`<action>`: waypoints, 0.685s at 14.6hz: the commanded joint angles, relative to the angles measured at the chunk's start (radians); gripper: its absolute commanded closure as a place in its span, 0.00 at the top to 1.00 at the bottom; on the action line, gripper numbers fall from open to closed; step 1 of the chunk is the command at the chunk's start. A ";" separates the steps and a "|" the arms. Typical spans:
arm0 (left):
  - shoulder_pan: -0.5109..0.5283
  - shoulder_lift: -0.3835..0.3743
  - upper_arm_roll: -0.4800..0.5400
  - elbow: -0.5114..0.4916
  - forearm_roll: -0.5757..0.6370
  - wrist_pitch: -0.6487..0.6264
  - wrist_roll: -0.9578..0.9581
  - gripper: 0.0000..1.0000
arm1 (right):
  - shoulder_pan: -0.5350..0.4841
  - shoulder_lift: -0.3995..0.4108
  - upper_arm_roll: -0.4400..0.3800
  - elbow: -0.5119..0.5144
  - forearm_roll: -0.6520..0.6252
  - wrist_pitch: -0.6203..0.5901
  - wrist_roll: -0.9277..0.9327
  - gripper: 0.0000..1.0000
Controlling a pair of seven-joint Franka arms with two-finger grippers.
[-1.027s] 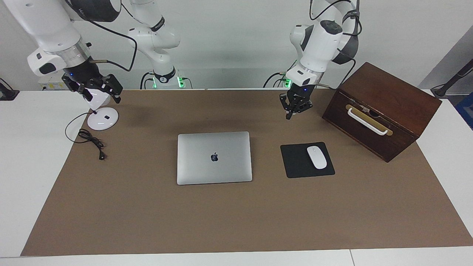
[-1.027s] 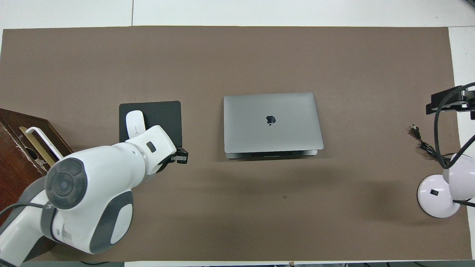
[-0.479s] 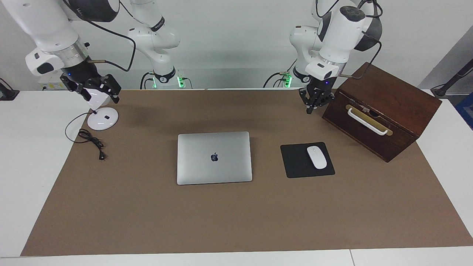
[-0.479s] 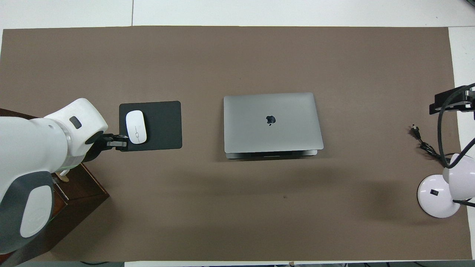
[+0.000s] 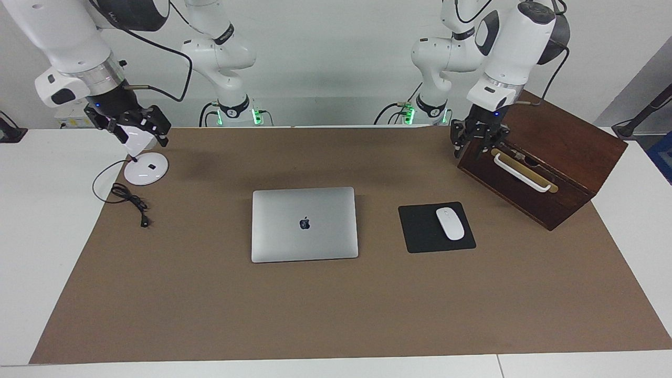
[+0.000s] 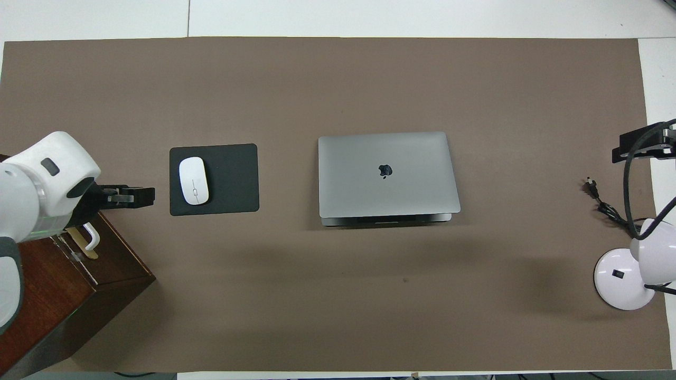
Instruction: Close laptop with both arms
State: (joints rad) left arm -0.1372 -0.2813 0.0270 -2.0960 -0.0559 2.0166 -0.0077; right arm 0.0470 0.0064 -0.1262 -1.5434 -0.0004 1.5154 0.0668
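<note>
Silver-grey, the laptop (image 5: 304, 224) lies lid-down mid-surface in my facing view, mouse pad (image 5: 436, 227) at its three o'clock. My left pincer (image 5: 476, 140) hangs spread wide over the wooden box (image 5: 546, 157) corner; my right pincer (image 5: 137, 127), also wide, hangs over the lamp (image 5: 145, 167) at ten o'clock. From overhead, I see the laptop (image 6: 387, 177) central, left pincer (image 6: 127, 196) at nine o'clock, right pincer (image 6: 641, 145) at three o'clock.

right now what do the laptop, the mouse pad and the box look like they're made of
Laptop: likely metal, matte silver-grey with an even sheen and thin edges.
Mouse pad: probably fabric or rubber, flat matte black without glare.
Box: seemingly dark-stained wood with a faint gloss, its handle a white bar, material unclear.
</note>
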 commanded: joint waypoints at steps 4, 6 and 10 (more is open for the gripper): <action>0.088 -0.001 -0.010 0.063 0.019 -0.090 0.008 1.00 | 0.002 -0.029 -0.004 -0.035 -0.029 0.017 -0.030 1.00; 0.090 0.011 -0.010 0.105 0.019 -0.117 0.008 1.00 | 0.001 -0.029 -0.007 -0.035 -0.021 0.015 -0.030 1.00; 0.113 0.083 -0.010 0.269 0.019 -0.271 0.011 1.00 | -0.001 -0.029 -0.007 -0.035 -0.020 0.011 -0.035 1.00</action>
State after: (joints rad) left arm -0.0487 -0.2605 0.0262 -1.9423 -0.0558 1.8361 0.0006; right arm 0.0465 0.0059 -0.1283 -1.5443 -0.0178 1.5154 0.0609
